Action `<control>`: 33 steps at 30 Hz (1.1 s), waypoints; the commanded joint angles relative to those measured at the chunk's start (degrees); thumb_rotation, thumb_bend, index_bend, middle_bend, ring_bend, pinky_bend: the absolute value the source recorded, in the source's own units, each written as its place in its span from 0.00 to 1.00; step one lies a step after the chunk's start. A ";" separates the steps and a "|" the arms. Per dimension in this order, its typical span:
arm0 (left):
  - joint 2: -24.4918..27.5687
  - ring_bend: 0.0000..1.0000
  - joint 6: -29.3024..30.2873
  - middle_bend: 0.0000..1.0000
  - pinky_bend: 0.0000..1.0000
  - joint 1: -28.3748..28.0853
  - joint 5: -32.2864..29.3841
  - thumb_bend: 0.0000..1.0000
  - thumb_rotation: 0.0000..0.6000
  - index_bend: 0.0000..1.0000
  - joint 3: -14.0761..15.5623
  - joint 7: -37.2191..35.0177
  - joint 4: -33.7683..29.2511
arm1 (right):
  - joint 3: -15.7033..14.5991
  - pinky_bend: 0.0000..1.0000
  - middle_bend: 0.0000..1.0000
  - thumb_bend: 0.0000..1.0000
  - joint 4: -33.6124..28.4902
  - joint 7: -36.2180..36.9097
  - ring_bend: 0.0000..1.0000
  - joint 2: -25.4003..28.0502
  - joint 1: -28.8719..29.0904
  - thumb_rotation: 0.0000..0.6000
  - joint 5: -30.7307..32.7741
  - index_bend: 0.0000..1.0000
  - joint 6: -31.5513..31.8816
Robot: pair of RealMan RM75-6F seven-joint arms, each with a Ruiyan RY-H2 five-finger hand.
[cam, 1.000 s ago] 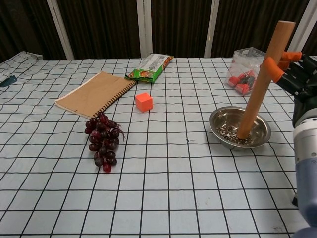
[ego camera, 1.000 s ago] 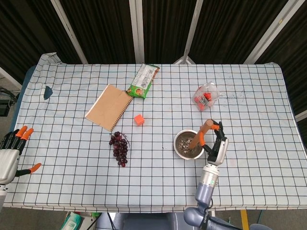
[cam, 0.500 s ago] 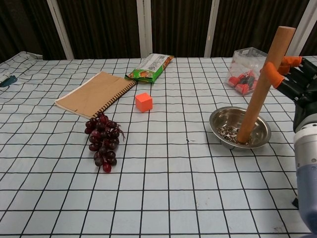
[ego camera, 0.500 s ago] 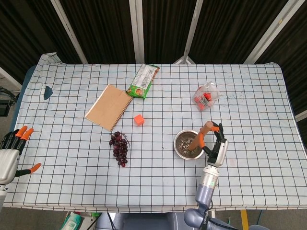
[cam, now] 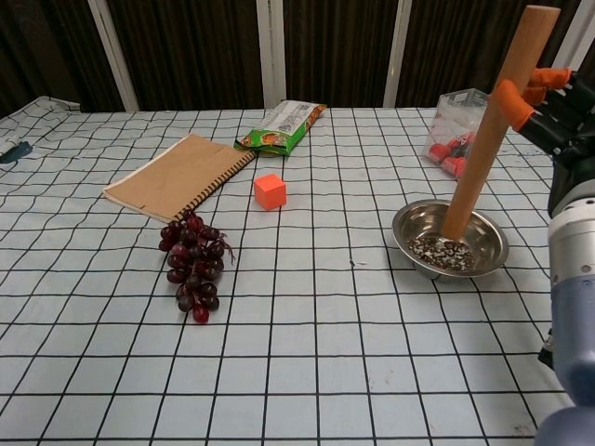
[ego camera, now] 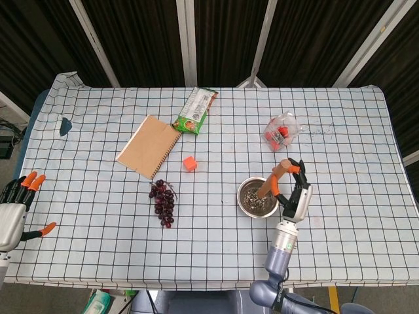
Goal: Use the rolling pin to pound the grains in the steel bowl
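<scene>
On the checked table [ego camera: 340,131], the right hand [ego camera: 294,193] gripped the rolling pin [cam: 488,130], tilted over the steel bowl [cam: 414,223] of grains [cam: 444,253], at about four o'clock on the cloth. Only the head view showed the left hand [ego camera: 14,209], empty with fingers spread, at eight o'clock.

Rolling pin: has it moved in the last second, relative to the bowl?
Yes. The rolling pin has lifted: in the chest view its lower end, earlier down in the grains, now sits just above them near the middle of the steel bowl, gripped by the right hand.
</scene>
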 commanded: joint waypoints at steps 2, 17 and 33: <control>-0.01 0.00 -0.17 0.00 0.00 -0.09 -0.09 0.05 1.00 0.00 -0.04 -0.12 -0.02 | 0.02 0.00 0.62 0.55 0.14 -0.16 0.24 -0.21 0.21 1.00 0.12 0.78 -0.16; 0.14 0.00 -0.24 0.00 0.00 -0.17 0.14 0.05 1.00 0.00 0.02 -1.06 -0.14 | 0.26 0.00 0.62 0.55 8.24 1.37 0.24 -4.79 1.96 1.00 0.75 0.78 0.48; 0.14 0.00 -0.19 0.00 0.00 -0.22 0.39 0.05 1.00 0.00 0.11 -1.22 -0.11 | -2.46 0.00 0.63 0.55 11.21 2.95 0.24 -5.21 2.19 1.00 2.78 0.79 1.32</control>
